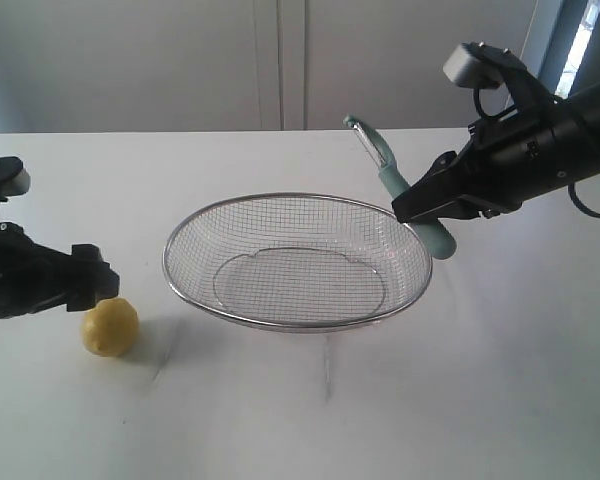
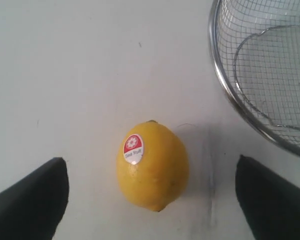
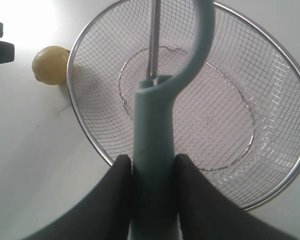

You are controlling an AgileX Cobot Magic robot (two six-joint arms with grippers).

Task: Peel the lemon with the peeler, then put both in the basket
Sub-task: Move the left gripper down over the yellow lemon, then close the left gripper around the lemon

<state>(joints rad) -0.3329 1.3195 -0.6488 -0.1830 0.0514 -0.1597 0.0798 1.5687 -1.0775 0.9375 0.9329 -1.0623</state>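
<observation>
Here, near left on the table [image 1: 430, 400], the lemon [image 1: 110, 327] sits unpeeled; the left gripper [image 1: 98, 284] hangs just over it, fingers spread wide, seemingly lined up to grasp. The basket [image 1: 280, 325] lies mid-table. Far right, the right gripper [image 1: 420, 205] pinches the peeler [image 1: 390, 175] by its handle, blade up, likely readied for peeling.

Bright, diffuse light casts soft shadows beside the lemon [image 1: 110, 327] and under the basket [image 1: 290, 195].

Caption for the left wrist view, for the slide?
Open left pincer frames the stickered lemon, not touching; wire basket beside it.
</observation>
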